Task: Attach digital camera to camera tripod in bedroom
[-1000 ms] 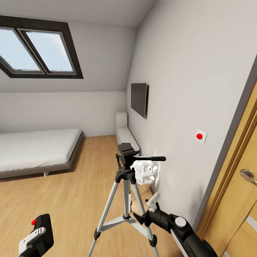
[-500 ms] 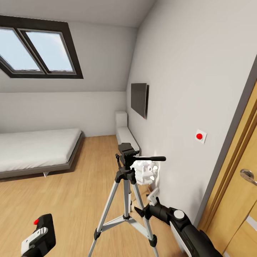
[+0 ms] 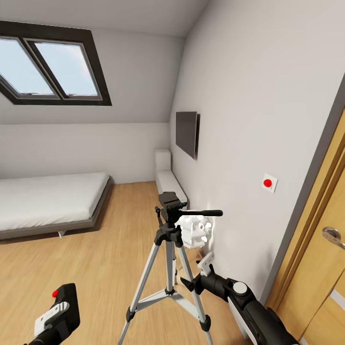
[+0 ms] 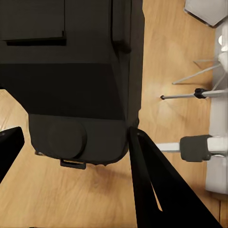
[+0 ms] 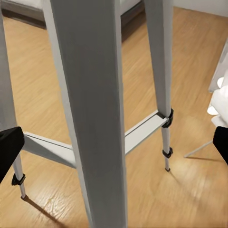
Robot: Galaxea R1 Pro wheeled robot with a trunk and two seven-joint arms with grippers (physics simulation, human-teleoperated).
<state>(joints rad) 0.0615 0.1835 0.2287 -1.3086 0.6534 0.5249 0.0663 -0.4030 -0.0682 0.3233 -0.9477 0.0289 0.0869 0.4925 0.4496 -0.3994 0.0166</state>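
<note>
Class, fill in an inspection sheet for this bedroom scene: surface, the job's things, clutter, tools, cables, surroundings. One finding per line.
Surface: light wood floor, bare around the tripod.
Job's things: tripod upright on three spread legs, head bare; camera low at the robot's left, red button up, not yet mounted.
Clutter: white ball-cluster lamp just behind the tripod.
Tools: left tool shut on the camera; right tool open, fingertips either side of a tripod leg.
Cables: nothing seen.
Surroundings: low bed, skylight, wall screen, wooden door.
</note>
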